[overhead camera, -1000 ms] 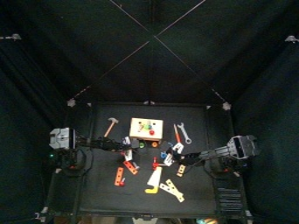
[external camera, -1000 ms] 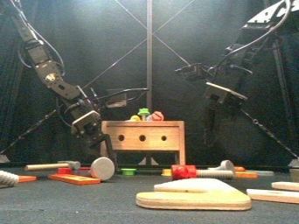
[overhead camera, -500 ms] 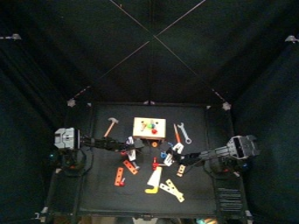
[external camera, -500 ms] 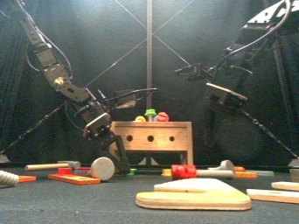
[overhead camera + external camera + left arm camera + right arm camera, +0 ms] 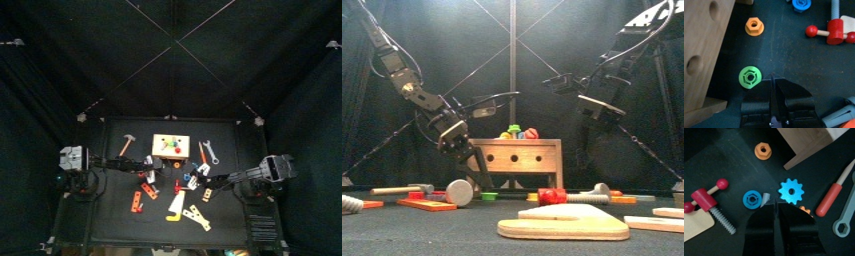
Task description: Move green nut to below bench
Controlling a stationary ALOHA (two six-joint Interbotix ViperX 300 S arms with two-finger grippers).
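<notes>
Left wrist view shows the left gripper [image 5: 775,89] with its jaws pressed together, holding nothing, just beside the green nut [image 5: 750,78]. The nut lies flat on the black table [image 5: 811,65], close to the wooden bench [image 5: 704,45] side, and an orange nut [image 5: 754,25] lies further along. Right wrist view shows the right gripper [image 5: 775,212] also closed, near a blue gear [image 5: 791,190] and a blue nut [image 5: 752,198].

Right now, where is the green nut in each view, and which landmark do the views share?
Top view: too small to pick out.
Front view: not visible.
Left wrist view: the green nut lies on the table beside the bench, apart from the orange nut.
Right wrist view: not in it.
Shared landmark: the bench, seen in all four views.
</notes>
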